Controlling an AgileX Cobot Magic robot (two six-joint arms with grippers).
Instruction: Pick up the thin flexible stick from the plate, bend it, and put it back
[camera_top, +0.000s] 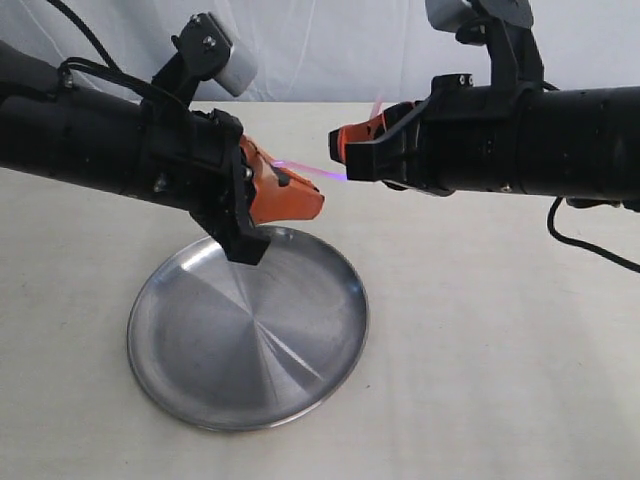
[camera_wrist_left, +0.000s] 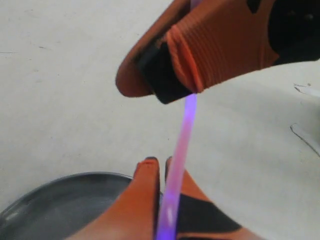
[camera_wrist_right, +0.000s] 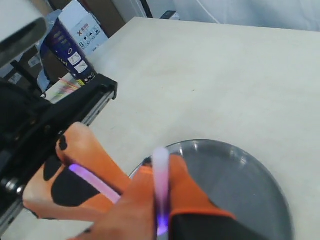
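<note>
1. Left gripper (camera_wrist_left: 160, 164) is pinched tight on the stick (camera_wrist_left: 182, 135), which comes straight out between its two orange fingers.
2. Right gripper (camera_wrist_right: 161, 169) is clamped on the same stick a bit further along, so both arms have hold of it at once.
3. Stick is up in the air, clear of the plate (camera_top: 250, 340), bridging the short gap between the two tips. That stretch glows purple.
4. From the right wrist view it looks bent: one purple stretch runs across from the left gripper, and a paler pink stretch leaves the right fingers at a different angle.
5. Both grippers face each other tip to tip, close but not touching.
6. Plate lies flat on the pale table (camera_top: 480, 380), with the left gripper hanging over its far rim in the exterior view.
</note>
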